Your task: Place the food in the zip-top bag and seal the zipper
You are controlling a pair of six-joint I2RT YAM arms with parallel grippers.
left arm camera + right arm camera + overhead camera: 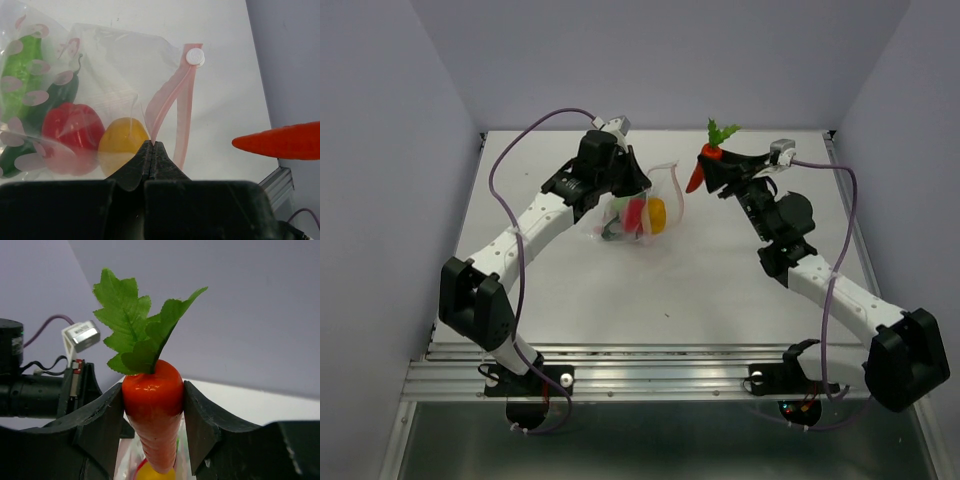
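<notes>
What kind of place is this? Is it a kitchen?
Not a kitchen; it looks like a robot testing booth. Plain walls box in a white table, the left arm and right arm stand on a metal rail, and the carrot looks like a toy.

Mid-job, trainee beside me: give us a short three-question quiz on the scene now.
1. True or false: the glossy orange toy carrot with green leaves lies inside the clear crinkly plastic bag.
2. Which gripper holds the carrot? A left gripper; B right gripper.
3. Fill in: the round toy piece in the bag nearest the left gripper is ____.
Key: 1 false; 2 B; 3 yellow.
</notes>
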